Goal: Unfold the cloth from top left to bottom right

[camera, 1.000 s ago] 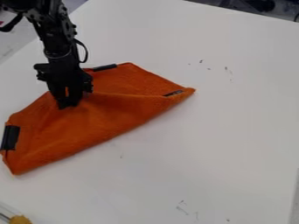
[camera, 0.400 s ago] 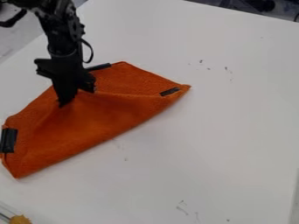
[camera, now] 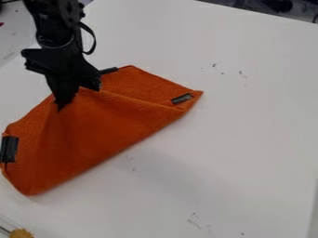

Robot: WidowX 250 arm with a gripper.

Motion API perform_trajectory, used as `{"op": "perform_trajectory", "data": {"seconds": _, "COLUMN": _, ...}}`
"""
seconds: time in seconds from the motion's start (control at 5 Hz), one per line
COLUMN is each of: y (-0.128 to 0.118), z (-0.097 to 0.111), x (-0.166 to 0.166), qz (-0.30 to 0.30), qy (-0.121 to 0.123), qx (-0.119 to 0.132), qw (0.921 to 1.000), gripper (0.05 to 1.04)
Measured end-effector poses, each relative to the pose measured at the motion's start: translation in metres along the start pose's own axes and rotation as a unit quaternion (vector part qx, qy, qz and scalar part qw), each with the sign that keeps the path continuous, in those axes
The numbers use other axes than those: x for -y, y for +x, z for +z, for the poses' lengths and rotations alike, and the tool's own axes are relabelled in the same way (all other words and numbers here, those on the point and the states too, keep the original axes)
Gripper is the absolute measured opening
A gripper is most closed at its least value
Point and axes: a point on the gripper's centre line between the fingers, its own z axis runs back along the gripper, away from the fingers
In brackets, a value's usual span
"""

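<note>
White table [camera: 223,153] lies under the orange cloth [camera: 118,125], which is on the left part of the view. Its right corner has a dark label [camera: 182,98] with pale marks, too small for reading. The cloth's long axis goes from lower left to upper right. Black gripper [camera: 62,104] has its fingers closed together on the cloth, with a raised fold between them.

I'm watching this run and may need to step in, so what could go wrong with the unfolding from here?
The orange cloth rises in a peak at the gripper; if the hold there is weak, it might slip free. The rest lies loose on the white table, so a pull could drag the whole cloth along instead of opening it.
</note>
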Motion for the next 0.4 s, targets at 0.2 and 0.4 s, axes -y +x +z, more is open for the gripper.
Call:
{"op": "perform_trajectory", "data": {"seconds": 0.2, "y": -0.034, "z": 0.011, "x": 0.019, "qz": 0.04, "qy": -0.036, "qx": -0.035, "qw": 0.9979, "gripper": 0.066}}
{"op": "perform_trajectory", "data": {"seconds": 0.4, "y": -0.07, "z": 0.003, "x": 0.044, "qz": 0.058, "qy": -0.076, "qx": -0.079, "qw": 0.9923, "gripper": 0.066}}
